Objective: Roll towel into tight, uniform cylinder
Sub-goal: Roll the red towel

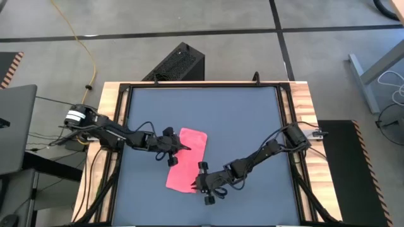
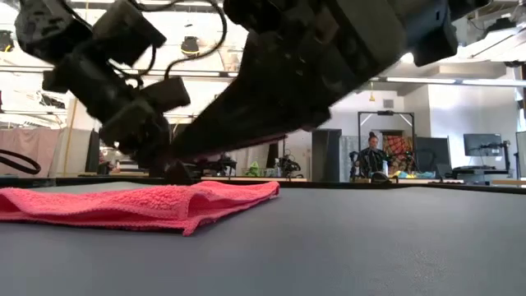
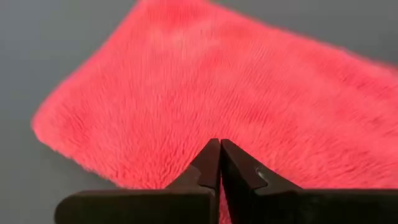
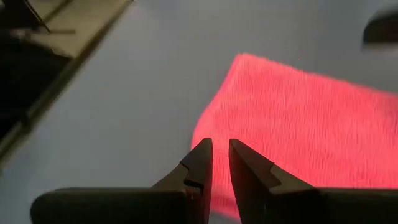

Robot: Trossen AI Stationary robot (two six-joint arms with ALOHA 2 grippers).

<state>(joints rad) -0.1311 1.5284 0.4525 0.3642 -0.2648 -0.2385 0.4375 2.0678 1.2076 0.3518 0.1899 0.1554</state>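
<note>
On the dark tabletop [image 1: 252,120], the towel [image 1: 189,157] is laid flat near the middle, its long axis slanted toward the front edge, with the closed left gripper [image 1: 181,149] reaching over its left edge and the right gripper [image 1: 196,184], slightly parted, at its front corner.

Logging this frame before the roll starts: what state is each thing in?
towel: lying flat on the table, unrolled.
left gripper: shut, tips over the towel, well inside its edge.
right gripper: fingers slightly apart, at the towel's near corner, holding nothing visible.
</note>
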